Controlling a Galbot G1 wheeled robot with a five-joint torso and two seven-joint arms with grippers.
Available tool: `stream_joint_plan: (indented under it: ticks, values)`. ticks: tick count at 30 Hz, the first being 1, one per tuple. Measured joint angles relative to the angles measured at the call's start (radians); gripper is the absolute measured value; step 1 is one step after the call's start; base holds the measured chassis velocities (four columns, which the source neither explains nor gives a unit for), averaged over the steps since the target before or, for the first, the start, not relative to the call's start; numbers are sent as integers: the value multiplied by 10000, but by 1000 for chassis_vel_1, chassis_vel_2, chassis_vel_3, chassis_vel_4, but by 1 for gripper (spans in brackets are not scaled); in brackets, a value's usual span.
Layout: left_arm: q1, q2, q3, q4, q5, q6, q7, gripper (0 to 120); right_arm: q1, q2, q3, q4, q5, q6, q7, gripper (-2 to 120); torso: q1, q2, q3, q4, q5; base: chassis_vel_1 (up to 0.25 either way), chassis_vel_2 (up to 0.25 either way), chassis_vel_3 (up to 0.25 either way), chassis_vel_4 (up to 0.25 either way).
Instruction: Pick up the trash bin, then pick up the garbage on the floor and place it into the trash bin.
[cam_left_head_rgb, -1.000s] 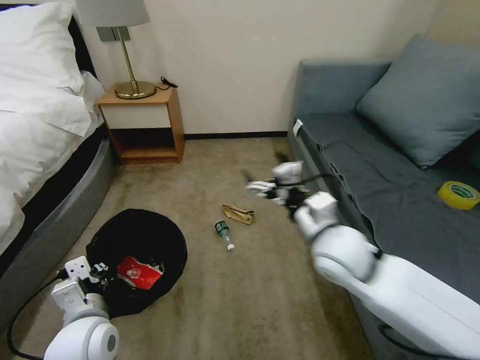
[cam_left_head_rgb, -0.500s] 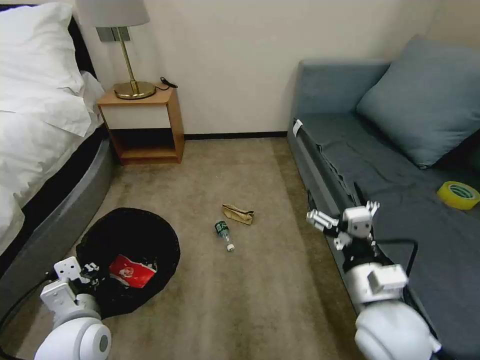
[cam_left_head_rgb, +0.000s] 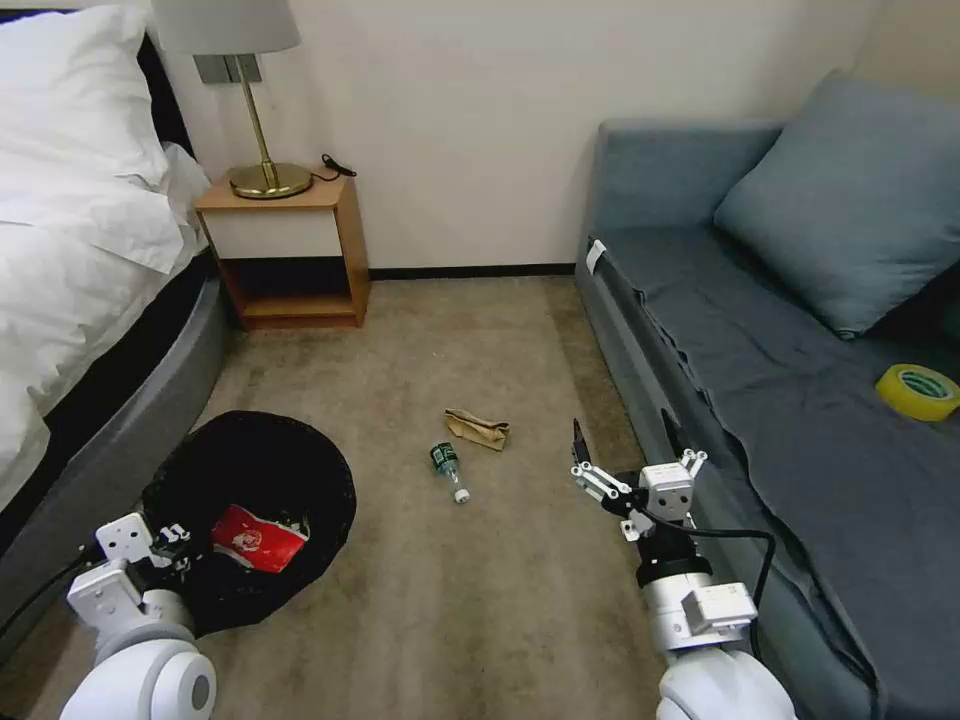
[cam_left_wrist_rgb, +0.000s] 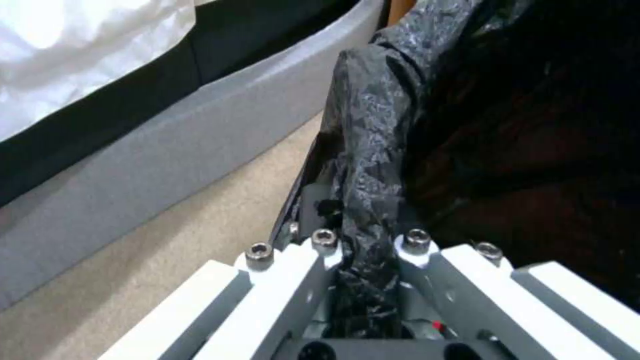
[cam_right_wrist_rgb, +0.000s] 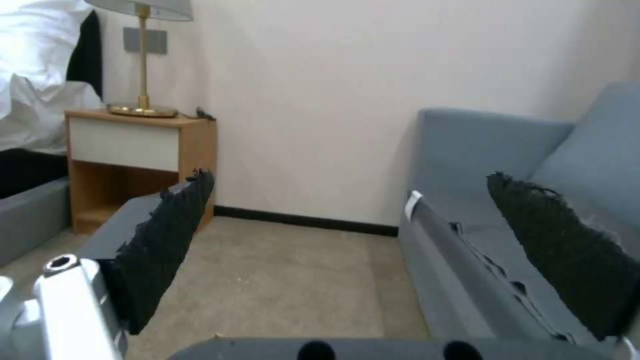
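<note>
Head view, left end effector (cam_left_head_rgb: 172, 545) gripping trash bin (cam_left_head_rgb: 250, 470) rim

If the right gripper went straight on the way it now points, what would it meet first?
The right gripper, fingers open, points along bare carpet beside the sofa toward the far wall. Nothing lies between; probably the wall's baseboard first, though depth is unclear.

the left gripper (cam_left_head_rgb: 178, 545) sits at the trash bin's (cam_left_head_rgb: 250, 470) seven o'clock rim; its fingertips are buried in the black liner (cam_left_wrist_rgb: 363, 150), so the grip point is hidden. the bin's inside is a dark blur in the left wrist view. the red-and-white wrapper (cam_left_head_rgb: 255, 538) is partly covered by liner folds at its three o'clock side. the small clear bottle's (cam_left_head_rgb: 449, 470) green label is too small to read. the yellow tape roll (cam_left_head_rgb: 918, 391) is cut by the frame's three o'clock edge.
</note>
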Motion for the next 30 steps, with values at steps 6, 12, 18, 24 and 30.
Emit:
stream_joint_plan:
  ticks: [6,12,18,24,30]
  values:
    - [-43,-10,-25,34,-8,9,3,2,182,-215,-47,-108,112,-39,-5,100,0,0,2,-1,1,-135,145,146,-145]
    - [-102,-12,-60,71,-16,26,6,2,341,-381,-113,-176,194,-93,-7,100,1,-1,3,-1,1,-199,210,202,-198]
    - [-106,-11,-66,79,-20,29,4,2,358,-395,-121,-181,212,-109,-8,100,1,-1,2,-1,1,-159,169,173,-173]
    - [-105,-8,-66,82,-23,33,3,2,360,-396,-122,-181,216,-115,-8,100,1,0,2,-1,0,-162,161,157,-167]
    - [-144,-17,-77,124,-24,56,0,2,524,-516,-354,-316,1288,-863,267,100,0,1,0,-7,-4,-166,168,175,-190]
